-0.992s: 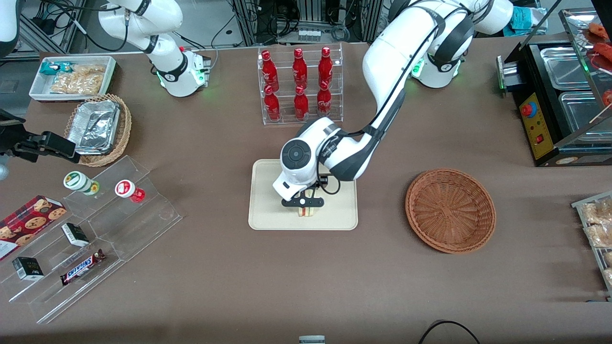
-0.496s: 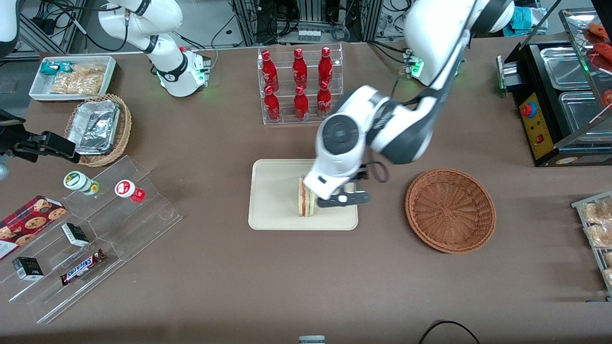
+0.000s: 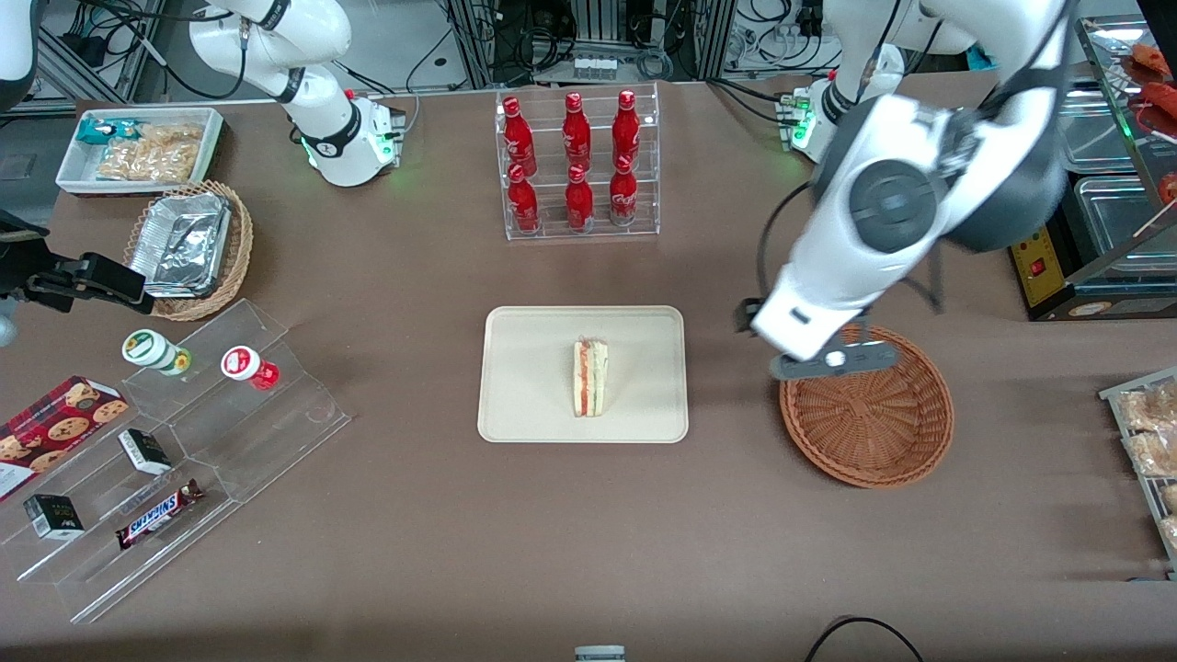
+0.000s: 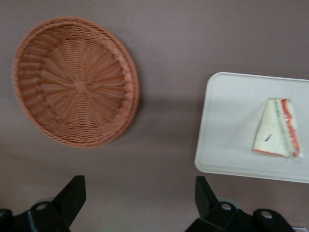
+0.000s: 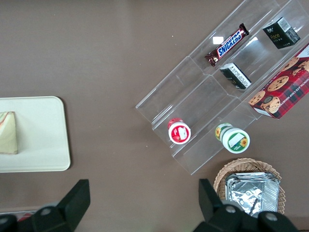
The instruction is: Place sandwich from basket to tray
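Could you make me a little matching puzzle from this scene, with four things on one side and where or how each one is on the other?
Things:
1. triangular white-bread sandwich
2. round reddish-brown wicker basket
3. red bottles
4. left arm's gripper

States:
A. raised above the basket's rim, fingers open
B. standing in a clear rack
C. lying on the cream rectangular tray
D. holding nothing inside

Pairs: 1-C, 2-D, 3-B, 4-A
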Robot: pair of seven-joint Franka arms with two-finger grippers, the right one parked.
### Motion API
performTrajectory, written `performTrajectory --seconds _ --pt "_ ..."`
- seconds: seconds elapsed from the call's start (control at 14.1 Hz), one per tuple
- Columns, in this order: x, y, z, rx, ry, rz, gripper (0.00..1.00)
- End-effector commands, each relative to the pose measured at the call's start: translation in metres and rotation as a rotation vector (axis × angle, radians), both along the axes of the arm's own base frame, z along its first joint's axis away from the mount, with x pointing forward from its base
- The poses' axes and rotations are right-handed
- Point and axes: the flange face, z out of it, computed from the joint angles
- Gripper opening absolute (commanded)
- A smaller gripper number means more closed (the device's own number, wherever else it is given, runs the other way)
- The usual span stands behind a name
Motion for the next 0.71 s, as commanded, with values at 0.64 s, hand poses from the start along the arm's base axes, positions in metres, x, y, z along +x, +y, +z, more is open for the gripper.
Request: performTrajectory --seconds 0.64 --pt "-0.026 0.162 0.072 0.003 0.02 0.045 1.0"
